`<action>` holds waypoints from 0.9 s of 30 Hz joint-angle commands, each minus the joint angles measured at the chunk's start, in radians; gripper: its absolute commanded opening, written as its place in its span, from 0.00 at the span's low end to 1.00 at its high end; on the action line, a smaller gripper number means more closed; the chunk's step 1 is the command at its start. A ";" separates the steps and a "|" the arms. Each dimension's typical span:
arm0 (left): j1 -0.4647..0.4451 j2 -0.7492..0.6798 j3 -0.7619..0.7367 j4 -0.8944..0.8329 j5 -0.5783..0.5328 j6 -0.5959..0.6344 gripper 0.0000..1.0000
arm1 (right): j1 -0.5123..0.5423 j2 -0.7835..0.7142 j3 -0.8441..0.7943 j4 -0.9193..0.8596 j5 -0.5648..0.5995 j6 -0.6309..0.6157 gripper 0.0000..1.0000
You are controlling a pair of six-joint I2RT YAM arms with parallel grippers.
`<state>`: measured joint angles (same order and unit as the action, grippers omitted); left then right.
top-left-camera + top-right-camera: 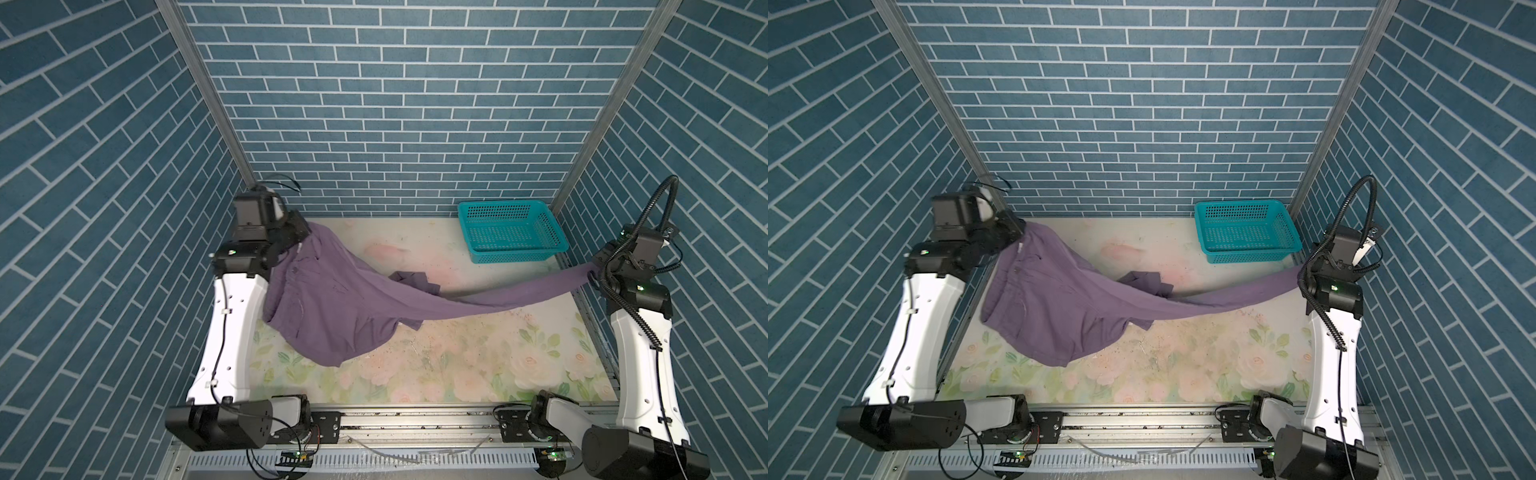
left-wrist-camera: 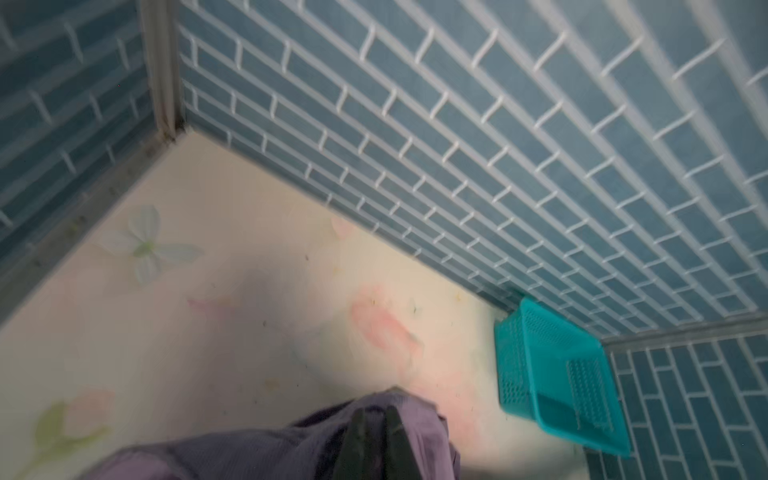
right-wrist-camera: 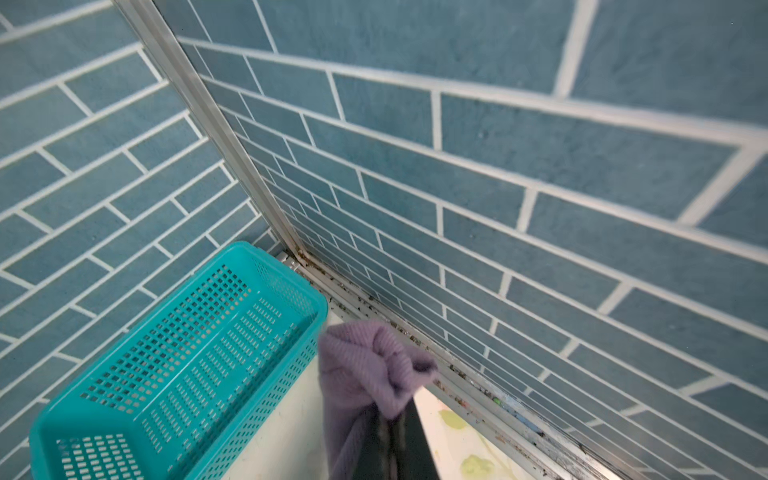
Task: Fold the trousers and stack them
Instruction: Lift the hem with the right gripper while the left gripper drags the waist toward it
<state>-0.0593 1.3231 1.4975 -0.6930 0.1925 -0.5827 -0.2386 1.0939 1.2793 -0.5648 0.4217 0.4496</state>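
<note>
Partly hidden | left hand (image 2: 375,419) clamping trousers (image 1: 332,307) | right hand (image 3: 392,424) cloth-wrapped

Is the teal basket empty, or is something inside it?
Empty. In both top views the basket shows only its bare perforated floor; the trousers are outside it.

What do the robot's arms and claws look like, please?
The left arm and right arm have white tapered shells, black joints with green lights and black cables; a ribbed black hose runs along the right. The left claw and right claw have dark fingers.
</note>
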 commanded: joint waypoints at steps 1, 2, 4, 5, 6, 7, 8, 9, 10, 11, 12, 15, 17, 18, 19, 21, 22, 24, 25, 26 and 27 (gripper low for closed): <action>-0.137 -0.009 -0.020 0.177 -0.047 -0.037 0.00 | -0.003 -0.009 0.070 -0.024 -0.009 -0.021 0.00; -0.168 0.028 -0.031 0.194 -0.042 -0.049 0.00 | -0.004 -0.021 0.065 -0.022 -0.001 -0.024 0.00; -0.228 0.090 -0.055 0.235 -0.036 -0.061 0.00 | -0.005 -0.039 0.054 -0.019 0.013 -0.027 0.00; -0.259 0.120 -0.065 0.257 -0.046 -0.061 0.00 | -0.005 -0.047 0.053 -0.020 0.015 -0.029 0.00; -0.291 0.152 -0.074 0.274 -0.057 -0.060 0.00 | -0.005 -0.053 0.055 -0.023 0.013 -0.031 0.00; -0.314 0.180 -0.077 0.285 -0.064 -0.059 0.00 | -0.005 -0.056 0.058 -0.024 0.011 -0.033 0.00; -0.345 0.213 -0.077 0.294 -0.071 -0.056 0.00 | -0.006 -0.060 0.061 -0.029 0.008 -0.033 0.00; -0.376 0.245 -0.076 0.300 -0.078 -0.053 0.00 | -0.007 -0.063 0.064 -0.032 0.005 -0.032 0.00; -0.397 0.272 -0.076 0.308 -0.078 -0.055 0.00 | -0.007 -0.065 0.066 -0.035 0.002 -0.032 0.00; -0.420 0.299 -0.076 0.318 -0.080 -0.060 0.00 | -0.007 -0.069 0.070 -0.034 -0.002 -0.032 0.00; -0.439 0.324 -0.078 0.326 -0.080 -0.067 0.00 | -0.007 -0.072 0.076 -0.035 -0.005 -0.031 0.00; -0.513 0.400 -0.082 0.347 -0.071 -0.086 0.00 | -0.007 -0.084 0.097 -0.037 -0.013 -0.028 0.00; -0.573 0.451 -0.085 0.357 -0.057 -0.098 0.00 | -0.007 -0.092 0.117 -0.034 -0.014 -0.025 0.00; -0.597 0.472 -0.088 0.365 -0.049 -0.102 0.00 | -0.007 -0.097 0.129 -0.032 -0.012 -0.025 0.00; -0.624 0.497 -0.090 0.369 -0.039 -0.106 0.00 | -0.007 -0.100 0.141 -0.030 -0.013 -0.024 0.00; -0.661 0.539 -0.095 0.375 -0.010 -0.128 0.00 | -0.007 -0.104 0.163 -0.032 -0.019 -0.023 0.00; -0.675 0.554 -0.103 0.391 0.009 -0.135 0.00 | -0.007 -0.106 0.174 -0.033 -0.028 -0.022 0.00; -0.697 0.574 -0.120 0.400 0.019 -0.148 0.00 | -0.006 -0.110 0.186 -0.037 -0.041 -0.018 0.00; -0.710 0.585 -0.126 0.410 0.031 -0.152 0.00 | -0.007 -0.112 0.189 -0.040 -0.047 -0.013 0.00; -0.721 0.594 -0.128 0.413 0.042 -0.155 0.00 | -0.007 -0.115 0.189 -0.040 -0.051 -0.011 0.00; -0.735 0.603 -0.127 0.412 0.047 -0.156 0.00 | -0.007 -0.118 0.188 -0.038 -0.054 -0.007 0.00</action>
<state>-0.7712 1.9133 1.3781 -0.3157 0.1944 -0.7155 -0.2409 0.9920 1.4265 -0.6159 0.3820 0.4377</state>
